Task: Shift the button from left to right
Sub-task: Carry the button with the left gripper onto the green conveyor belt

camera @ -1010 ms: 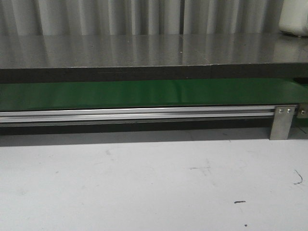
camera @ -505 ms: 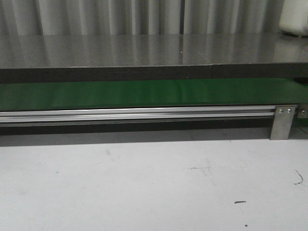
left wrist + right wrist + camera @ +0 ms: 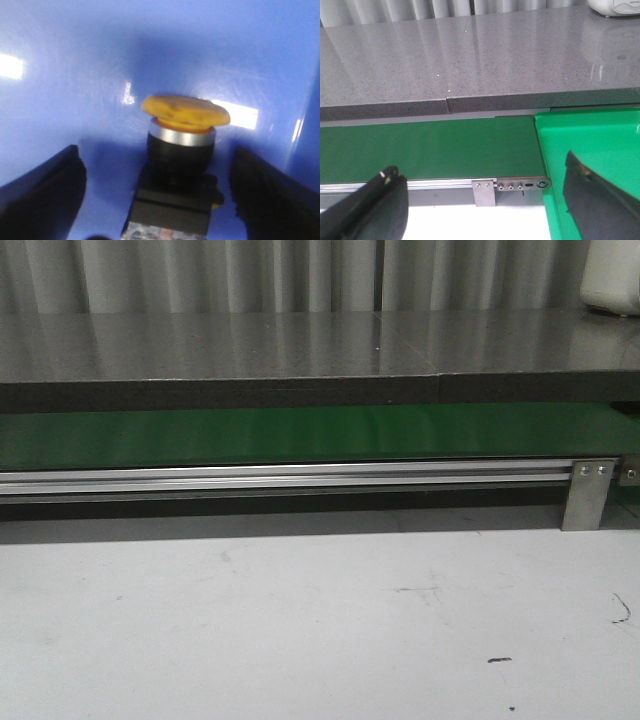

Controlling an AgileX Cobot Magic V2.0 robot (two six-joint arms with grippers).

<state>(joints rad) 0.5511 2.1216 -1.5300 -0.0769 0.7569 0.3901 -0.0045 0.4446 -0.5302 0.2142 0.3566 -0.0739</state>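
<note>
Nothing is moving since earlier; we are spreading our left fingers [image 3: 47,192] wide around the button [image 3: 181,150] (untouched), right fingers [image 3: 375,205] gaping empty.

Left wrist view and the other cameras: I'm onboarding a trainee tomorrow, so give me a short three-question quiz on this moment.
1. True or false: the left gripper is shut on the button.
2. What surface surrounds the button: A) green belt, B) blue bin, C) grey countertop?
3. Fill in: in the right wrist view, beside the conveyor belt's end sits a green ____.

Key: 1 false, its fingers stand apart, either side of the button. 2 B. 3 tray.
</note>
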